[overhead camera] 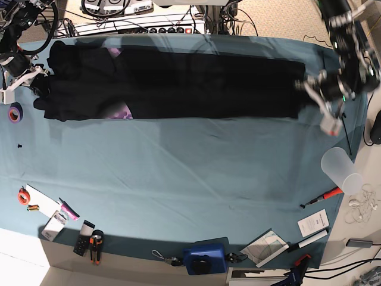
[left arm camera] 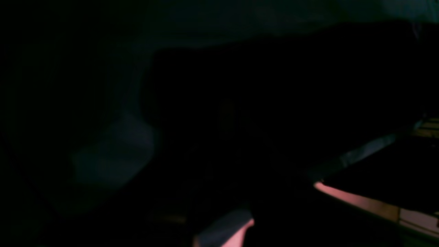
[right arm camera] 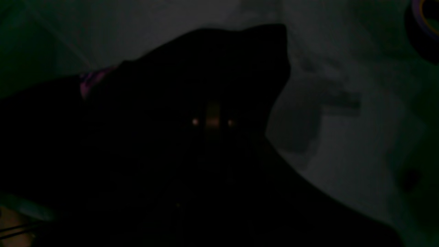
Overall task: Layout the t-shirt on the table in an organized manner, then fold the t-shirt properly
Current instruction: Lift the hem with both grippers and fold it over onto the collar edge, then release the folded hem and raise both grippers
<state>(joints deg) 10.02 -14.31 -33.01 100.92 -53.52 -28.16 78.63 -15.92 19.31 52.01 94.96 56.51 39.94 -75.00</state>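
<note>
The black t-shirt (overhead camera: 178, 83) lies as a long folded band across the far part of the teal table (overhead camera: 178, 173), with a bit of purple print (overhead camera: 122, 112) peeking out at its near edge. My left gripper (overhead camera: 305, 88) is at the band's right end and my right gripper (overhead camera: 43, 80) at its left end, each shut on the cloth. Both wrist views are very dark. Black t-shirt fabric (left arm camera: 274, 103) fills the left wrist view and the fingers barely show against it. The right wrist view shows the t-shirt (right arm camera: 205, 68) over the table (right arm camera: 343, 137), with a pink sliver of print (right arm camera: 91, 80).
A purple tape roll (overhead camera: 15, 112) lies near the left edge. A clear cup (overhead camera: 341, 170) and a red screwdriver (overhead camera: 324, 196) are at the right. A blue box (overhead camera: 205, 256), hand tools (overhead camera: 89, 241) and orange tape (overhead camera: 22, 195) line the front. Cables and a power strip (overhead camera: 161, 28) run behind.
</note>
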